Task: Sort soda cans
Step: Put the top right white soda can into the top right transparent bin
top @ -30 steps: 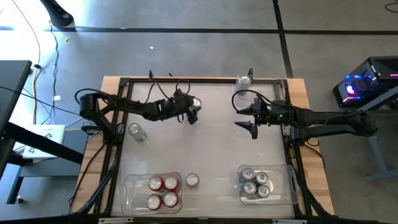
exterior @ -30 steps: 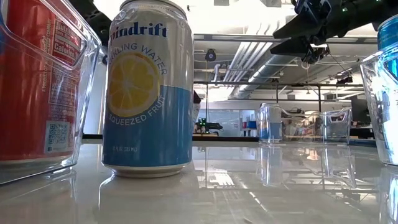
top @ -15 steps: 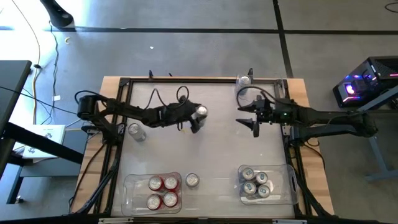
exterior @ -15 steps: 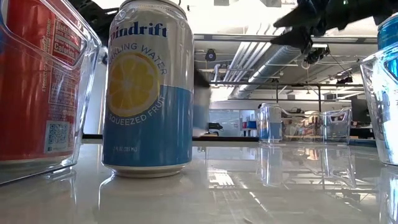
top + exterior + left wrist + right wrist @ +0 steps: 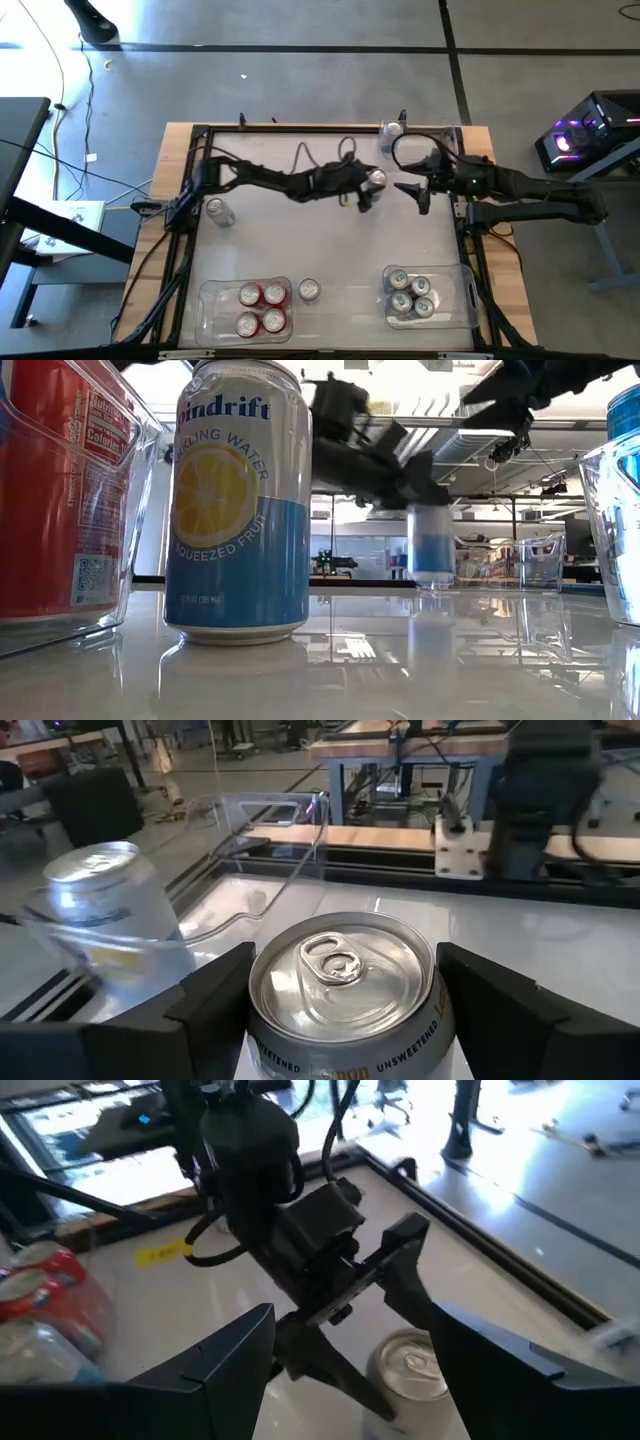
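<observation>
along the near edge of the table [image 5: 330, 245], two bins are holding what is sorted so far: the left bin [image 5: 212, 310] is carrying four red cans [image 5: 261, 308], and the right bin [image 5: 462, 305] is carrying four blue cans [image 5: 410, 295]. so two colours look finished, and the silver cans are what is left.

four silver cans are showing. one [image 5: 309, 290] is standing near, just beside the left bin. another [image 5: 217, 211] is standing by the left edge. a third [image 5: 391, 130] is sitting at the far edge, where the low view suggests a clear bin, though the high view is not making it plain.

the fourth, the held can [image 5: 376, 179], is riding between the fingers of the left gripper [image 5: 368, 190], which is closed around its body and stretched far across toward the right side, above the table. the right gripper [image 5: 418, 192] is hanging just beside it with its fingers spread and nothing between them.

judging by this, two silver cans are waiting to be gathered.
</observation>
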